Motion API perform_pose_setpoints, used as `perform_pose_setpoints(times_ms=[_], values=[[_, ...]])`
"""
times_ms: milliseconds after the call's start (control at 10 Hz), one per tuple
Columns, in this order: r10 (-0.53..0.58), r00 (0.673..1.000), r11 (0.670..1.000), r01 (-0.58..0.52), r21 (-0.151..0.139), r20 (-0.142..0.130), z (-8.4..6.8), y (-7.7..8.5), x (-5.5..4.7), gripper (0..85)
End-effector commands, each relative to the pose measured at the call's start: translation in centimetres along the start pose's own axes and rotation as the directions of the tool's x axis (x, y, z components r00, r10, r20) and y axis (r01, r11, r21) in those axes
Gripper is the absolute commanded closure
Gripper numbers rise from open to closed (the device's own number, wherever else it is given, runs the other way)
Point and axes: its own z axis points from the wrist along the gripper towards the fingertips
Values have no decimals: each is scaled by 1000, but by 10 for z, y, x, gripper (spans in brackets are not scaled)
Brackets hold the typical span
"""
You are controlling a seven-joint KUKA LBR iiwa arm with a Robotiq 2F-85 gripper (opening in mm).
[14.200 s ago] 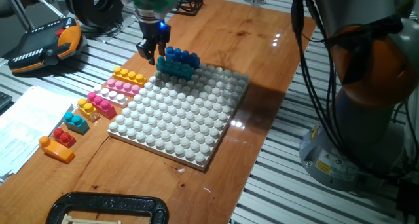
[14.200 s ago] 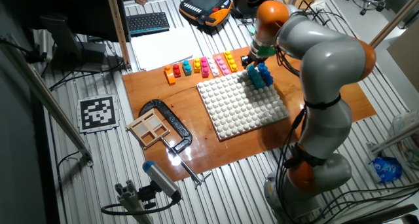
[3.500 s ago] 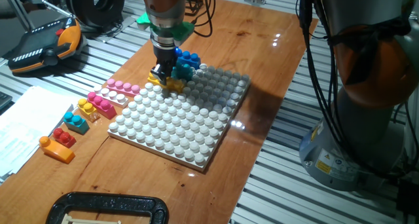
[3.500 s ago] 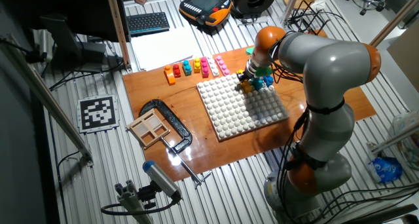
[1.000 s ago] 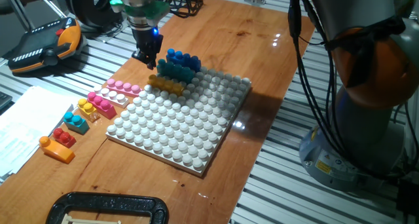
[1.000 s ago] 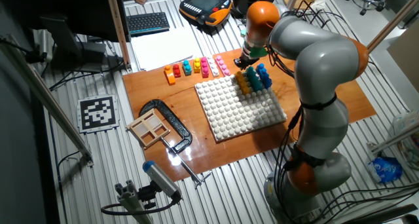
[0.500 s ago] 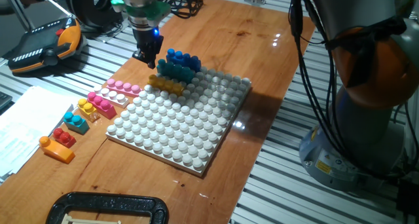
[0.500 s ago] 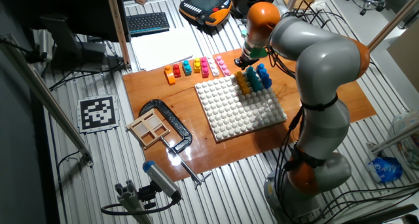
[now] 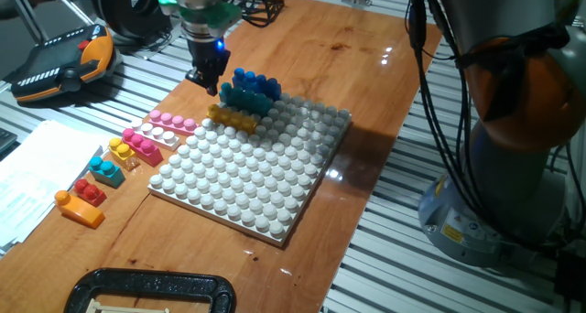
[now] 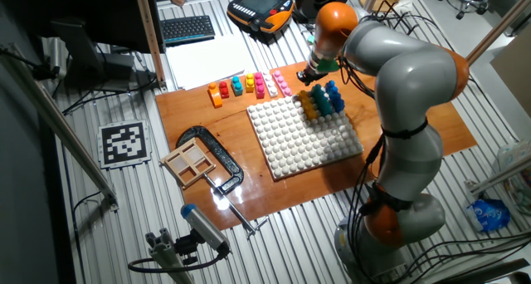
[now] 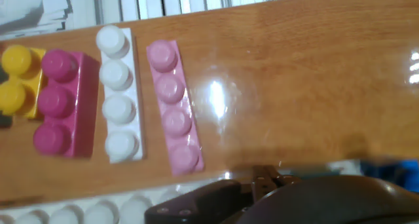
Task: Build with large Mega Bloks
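Note:
My gripper (image 9: 206, 78) hangs over the wooden table just off the back left corner of the white baseplate (image 9: 247, 180). It is shut and holds nothing. On that corner of the plate stand a blue brick (image 9: 255, 80), a teal brick (image 9: 245, 97) and a yellow brick (image 9: 233, 119), side by side. The hand view looks down on a long light pink brick (image 11: 173, 105), a white brick (image 11: 119, 93), a magenta brick (image 11: 60, 103) and a yellow brick (image 11: 16, 80) lying on the wood. From the other fixed view, the gripper (image 10: 310, 75) is behind the plate.
More loose bricks lie in a row left of the plate: teal, red and orange (image 9: 82, 199). A black clamp (image 9: 151, 290) sits at the front edge, papers (image 9: 32, 167) on the left, and a teach pendant (image 9: 64, 66) at the back left.
The yellow brick, carried 3.5 s ago, now stands on the plate beside the teal one. My gripper has pulled back to the left; over the last second it has moved a little.

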Motion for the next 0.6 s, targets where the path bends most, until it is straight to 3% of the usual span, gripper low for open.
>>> perform_pose_setpoints(times_ms=[0, 200, 300, 500], values=[[-7, 1000, 1000, 7, 1, -1, 0, -2, -10, 680], [-29, 1000, 1000, 29, 12, -6, 2, -7, -27, 680], [-48, 999, 999, 48, 21, -9, 3, -9, -35, 850], [-68, 998, 997, 68, 24, -16, 7, -11, -42, 850]])
